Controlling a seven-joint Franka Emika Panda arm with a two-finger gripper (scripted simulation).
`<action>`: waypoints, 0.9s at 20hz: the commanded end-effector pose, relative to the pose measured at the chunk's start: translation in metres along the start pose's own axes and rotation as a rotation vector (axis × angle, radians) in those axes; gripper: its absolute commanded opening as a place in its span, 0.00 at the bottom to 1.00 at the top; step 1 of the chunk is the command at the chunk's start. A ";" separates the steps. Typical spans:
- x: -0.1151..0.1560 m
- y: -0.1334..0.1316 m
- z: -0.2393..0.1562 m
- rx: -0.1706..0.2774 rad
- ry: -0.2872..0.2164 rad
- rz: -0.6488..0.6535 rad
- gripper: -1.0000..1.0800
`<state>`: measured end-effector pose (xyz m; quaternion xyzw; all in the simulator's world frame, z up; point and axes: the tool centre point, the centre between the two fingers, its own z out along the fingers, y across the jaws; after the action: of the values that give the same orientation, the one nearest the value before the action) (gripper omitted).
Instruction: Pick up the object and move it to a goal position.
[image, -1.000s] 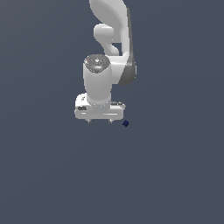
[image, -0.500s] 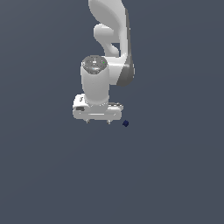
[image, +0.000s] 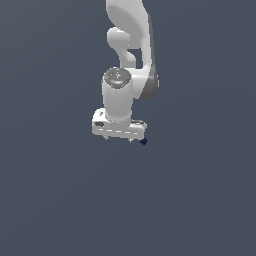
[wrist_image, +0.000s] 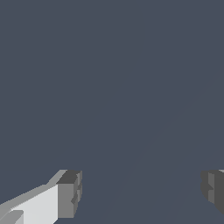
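In the wrist view the two grey fingertips (wrist_image: 69, 194) stand far apart, with nothing but bare dark ground between them, so the pincer is spread wide and pinching nothing. That view does not show the object at all. The exterior view does: the gripper (image: 119, 139) hangs under the white arm (image: 131, 45), and the tiny navy object (image: 144, 142) sits just beside the hand's end on the exterior view's right, outside the fingers, about level with their tips. Whether it touches the hand cannot be told at this size. Against the picture of half a second ago, the hand and the object keep nearly the same places; the hand seems to have drifted a little toward the object, and the object has not moved
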<state>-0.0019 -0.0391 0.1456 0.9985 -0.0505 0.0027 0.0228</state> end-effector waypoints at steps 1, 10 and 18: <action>-0.004 -0.010 0.006 0.005 0.000 0.041 0.96; -0.027 -0.049 0.030 0.023 -0.005 0.229 0.96; -0.051 -0.081 0.050 0.034 -0.011 0.402 0.96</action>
<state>-0.0400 0.0385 0.0957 0.9727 -0.2322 0.0025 0.0058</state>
